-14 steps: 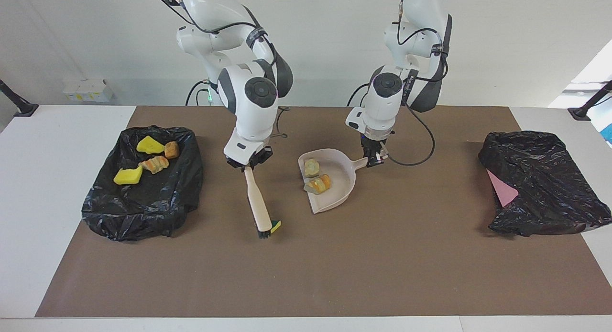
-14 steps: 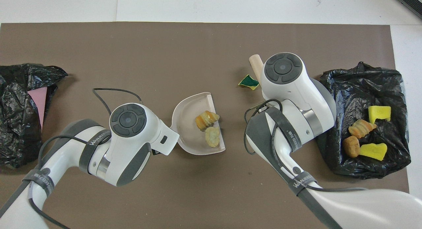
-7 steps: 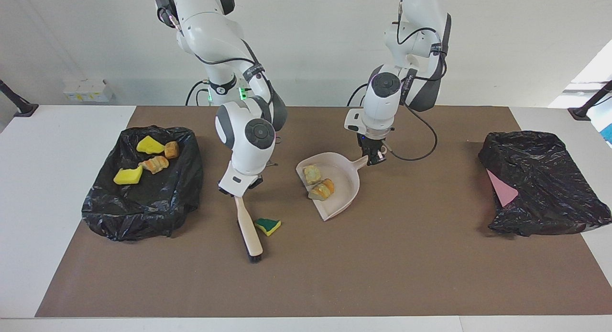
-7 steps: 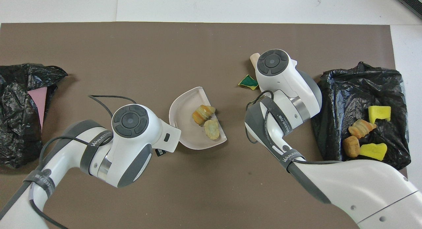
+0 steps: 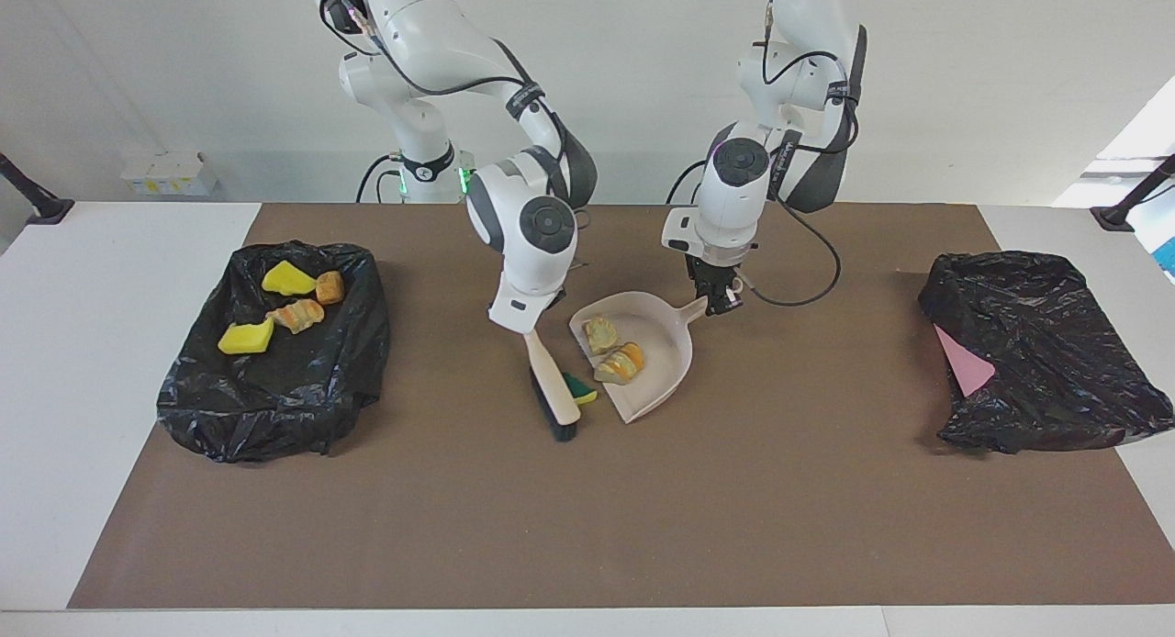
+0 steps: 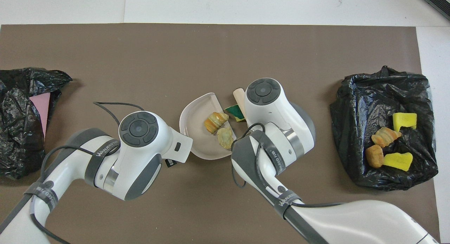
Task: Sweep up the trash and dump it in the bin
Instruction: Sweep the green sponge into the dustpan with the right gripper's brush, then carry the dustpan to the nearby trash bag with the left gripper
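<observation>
Mid-table, the right gripper (image 5: 531, 329) pinches the brush (image 5: 553, 387), its bristles seemingly touching the green-and-yellow sponge wedge (image 5: 580, 388) at the dustpan (image 5: 663, 373) lip. The left gripper (image 5: 719, 304) clamps the dustpan handle; two bread lumps (image 5: 617, 352) lie inside. Four scraps (image 5: 280, 308) sit in the bin bag (image 5: 275, 389) at the right arm's end.

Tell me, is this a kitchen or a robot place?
Probably a robot lab: two white arms stand at a table with a brown mat, the right gripper sweeping with a brush, the left gripper holding a dustpan.
</observation>
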Controlling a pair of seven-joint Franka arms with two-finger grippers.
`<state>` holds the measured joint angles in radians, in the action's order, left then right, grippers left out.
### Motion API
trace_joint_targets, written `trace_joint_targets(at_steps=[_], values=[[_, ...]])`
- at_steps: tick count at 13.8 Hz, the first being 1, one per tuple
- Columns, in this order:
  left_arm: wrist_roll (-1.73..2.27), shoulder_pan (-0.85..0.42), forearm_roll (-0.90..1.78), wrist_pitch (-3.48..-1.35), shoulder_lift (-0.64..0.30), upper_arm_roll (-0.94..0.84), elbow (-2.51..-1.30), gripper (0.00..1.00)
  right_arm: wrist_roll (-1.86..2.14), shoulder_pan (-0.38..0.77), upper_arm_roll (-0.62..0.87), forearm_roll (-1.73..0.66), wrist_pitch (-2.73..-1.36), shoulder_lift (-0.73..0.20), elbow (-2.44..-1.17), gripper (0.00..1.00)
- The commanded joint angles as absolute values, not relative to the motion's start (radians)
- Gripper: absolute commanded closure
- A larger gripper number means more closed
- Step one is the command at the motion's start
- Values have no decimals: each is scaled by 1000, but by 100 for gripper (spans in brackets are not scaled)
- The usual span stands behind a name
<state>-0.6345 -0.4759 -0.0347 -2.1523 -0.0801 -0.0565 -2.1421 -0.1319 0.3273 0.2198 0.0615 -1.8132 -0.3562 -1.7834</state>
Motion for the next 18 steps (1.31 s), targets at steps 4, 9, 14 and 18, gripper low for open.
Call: trace_joint_targets(at_steps=[4,9,14,18], values=[[-626,-497,-52,-2272,-78,-51,-2192,100,-230,379,232,-23,-1789,-308,-1826,100],[-756,-448,-51,-2278,-83,-51,-2183,100,-368,365,230,-25,-1752,-241,-1821,100],[-998,-309,-32,-2171,-69,-51,-2088,100,-604,437,233,-67,-1661,-114,-1891,100],[-1112,-218,1,-2036,-66,-51,-1958,100,-696,566,233,-172,-1799,7,-2067,100]])
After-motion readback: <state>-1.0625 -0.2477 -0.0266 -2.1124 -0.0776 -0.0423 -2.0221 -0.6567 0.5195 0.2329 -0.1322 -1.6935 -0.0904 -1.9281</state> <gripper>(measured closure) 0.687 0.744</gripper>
